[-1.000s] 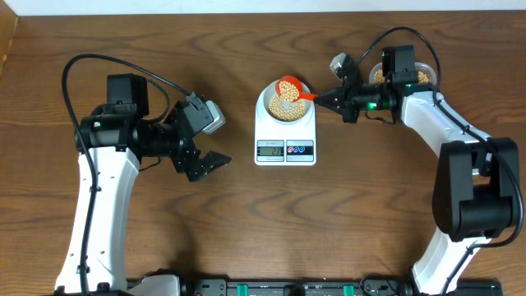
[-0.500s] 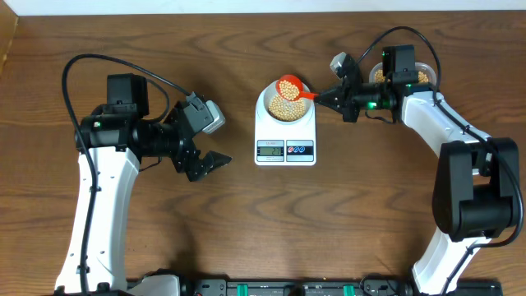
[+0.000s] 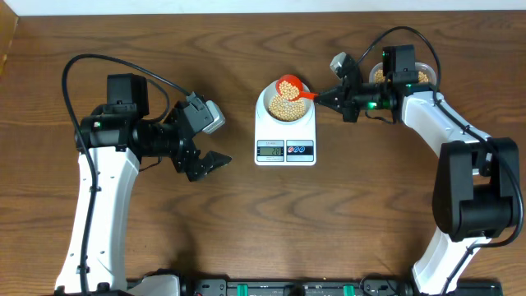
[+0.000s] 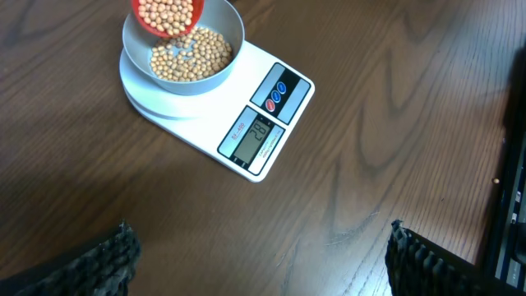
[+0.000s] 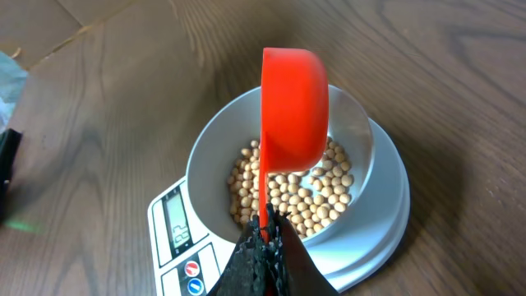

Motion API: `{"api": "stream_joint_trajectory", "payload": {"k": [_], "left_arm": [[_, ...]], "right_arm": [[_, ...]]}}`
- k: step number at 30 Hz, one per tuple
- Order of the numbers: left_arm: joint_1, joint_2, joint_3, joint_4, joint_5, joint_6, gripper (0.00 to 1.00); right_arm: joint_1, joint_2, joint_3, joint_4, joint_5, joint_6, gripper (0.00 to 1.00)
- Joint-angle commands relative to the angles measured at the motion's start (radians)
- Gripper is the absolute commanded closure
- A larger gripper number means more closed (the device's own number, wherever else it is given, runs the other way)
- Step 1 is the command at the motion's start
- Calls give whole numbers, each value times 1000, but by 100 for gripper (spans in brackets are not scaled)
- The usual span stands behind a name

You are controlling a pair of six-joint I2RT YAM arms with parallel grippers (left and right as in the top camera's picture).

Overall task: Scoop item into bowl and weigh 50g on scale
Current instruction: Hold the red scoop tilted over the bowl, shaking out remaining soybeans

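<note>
Right arm (image 3: 427,115): right jaws clenched on handle of red scoop (image 3: 288,85). Scoop tipped on its side above far rim of bowl (image 3: 265,103), some beans (image 3: 283,107) in its cup. Bowl sits centred on scale (image 3: 285,131), its bottom covered with beans. Scale at middle of counter (image 3: 329,222), display (image 3: 270,149) lit, digits not clearly readable. Left arm (image 3: 103,173): left jaws released, spread wide, empty, above bare counter well left of scale. Clear tub (image 3: 423,76) with beans behind right arm, partly hidden.
</note>
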Motion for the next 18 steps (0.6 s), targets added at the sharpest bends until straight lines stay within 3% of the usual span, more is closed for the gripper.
{"api": "stream_joint_trajectory", "payload": {"k": [1, 18], "left_arm": [[5, -3, 16, -5, 13, 6, 2], [5, -3, 16, -5, 13, 6, 2]], "right_arm": [[-11, -4, -3, 1, -66, -18, 99], [-13, -17, -3, -35, -24, -40, 99]]}}
